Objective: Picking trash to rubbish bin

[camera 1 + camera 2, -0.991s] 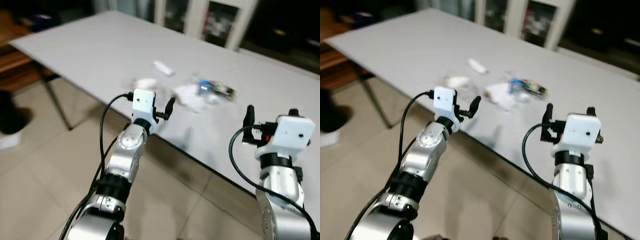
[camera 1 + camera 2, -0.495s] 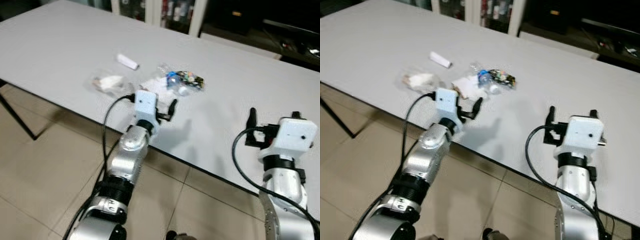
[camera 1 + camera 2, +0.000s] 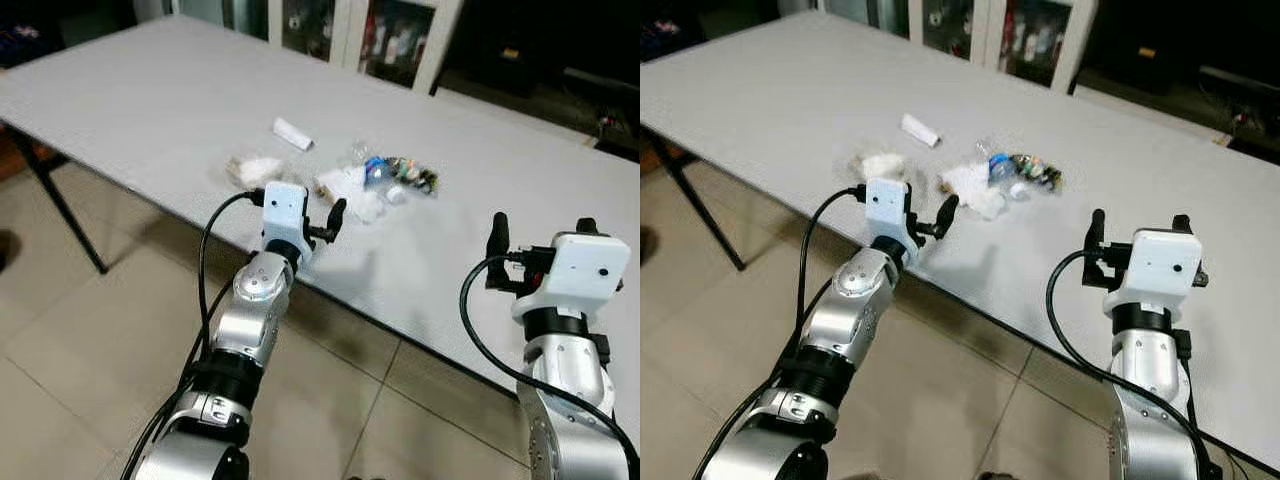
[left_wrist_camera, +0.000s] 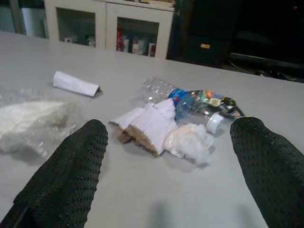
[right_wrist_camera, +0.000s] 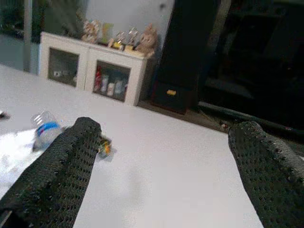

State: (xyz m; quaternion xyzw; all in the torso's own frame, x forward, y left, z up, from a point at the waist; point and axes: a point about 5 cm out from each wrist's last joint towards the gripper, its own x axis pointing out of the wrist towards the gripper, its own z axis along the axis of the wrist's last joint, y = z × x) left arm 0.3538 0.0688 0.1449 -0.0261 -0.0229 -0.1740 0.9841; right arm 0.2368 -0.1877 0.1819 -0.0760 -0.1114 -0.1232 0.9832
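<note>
a wide matte grey table [image 3: 180, 90] stands over beige floor tiles [image 3: 90, 340]. near its front edge lie a crushed clear plastic bottle [image 4: 190, 102], crumpled tissue [image 4: 190, 140], a cloudy plastic bag [image 4: 33, 121] and a rolled paper [image 4: 76, 84]. the left gripper [image 3: 322, 228] hovers spread at that edge; the right gripper [image 3: 1137, 232] is spread over bare tabletop.

place: room in a home | worktop [image 3: 150, 90]: long, grey, on black legs | floor [image 3: 60, 330]: beige tiles | white cabinet [image 5: 95, 71]: glass doors, small items inside, figurines on top | dark furniture [image 5: 190, 57] beside the cabinet
</note>
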